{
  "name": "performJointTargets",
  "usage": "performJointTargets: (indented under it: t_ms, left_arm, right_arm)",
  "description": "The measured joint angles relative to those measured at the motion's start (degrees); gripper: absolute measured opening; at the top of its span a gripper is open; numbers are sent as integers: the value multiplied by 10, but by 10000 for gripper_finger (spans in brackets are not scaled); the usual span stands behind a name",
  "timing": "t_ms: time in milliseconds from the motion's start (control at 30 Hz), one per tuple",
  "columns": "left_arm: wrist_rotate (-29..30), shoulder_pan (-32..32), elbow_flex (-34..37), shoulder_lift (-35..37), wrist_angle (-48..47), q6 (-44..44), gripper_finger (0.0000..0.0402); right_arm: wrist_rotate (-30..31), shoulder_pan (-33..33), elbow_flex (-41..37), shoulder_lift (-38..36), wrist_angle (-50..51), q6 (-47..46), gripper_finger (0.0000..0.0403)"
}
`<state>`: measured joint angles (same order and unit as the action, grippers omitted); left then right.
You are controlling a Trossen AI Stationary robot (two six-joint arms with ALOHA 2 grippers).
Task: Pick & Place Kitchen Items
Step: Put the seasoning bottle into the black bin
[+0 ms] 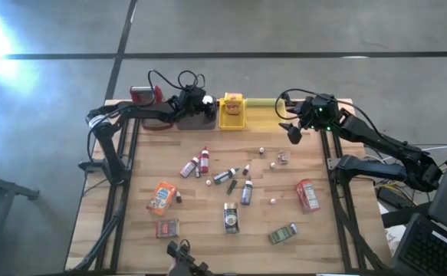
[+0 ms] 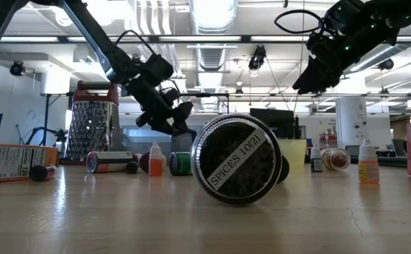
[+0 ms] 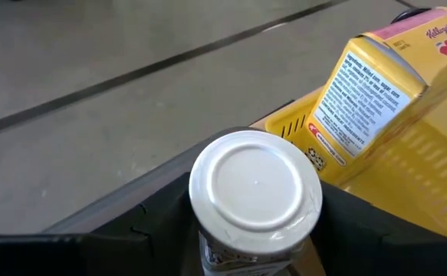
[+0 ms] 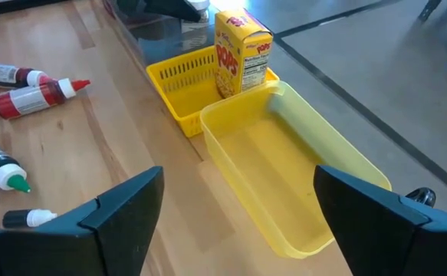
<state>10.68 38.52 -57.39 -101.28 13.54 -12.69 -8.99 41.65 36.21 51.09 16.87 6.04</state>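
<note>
Left gripper [image 1: 205,103]: clamped on white-capped bottle [image 3: 255,192], over grey tray [image 1: 196,120]
Right gripper [image 4: 235,211]: wide apart, empty, above pale yellow tray [image 4: 304,180]
Done: cereal box [image 4: 242,50] binned
Left: kitchen items [image 1: 231,192] nearly all loose on table [image 1: 131,192], well off from both

The lying jar's lid [image 2: 237,159] reads "SPICES 10(2)"; the yellow cereal box [image 4: 242,52] reads "POPS" and "Kellogg's".

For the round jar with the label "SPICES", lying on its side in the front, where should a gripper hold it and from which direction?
Grip the SPICES jar across its round body, coming straight down from above. It lies on its side on the table with its labelled end facing the low camera, so its curved sides are free; fingers set along its length should stop it rolling.
</note>
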Motion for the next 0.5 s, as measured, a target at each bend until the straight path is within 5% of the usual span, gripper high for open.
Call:
performJointTargets:
  t_ms: [500]
  left_arm:
    - [-1, 0, -9, 2, 1, -4, 285]
  right_arm:
    - [0, 0, 0, 0, 0, 1, 297]
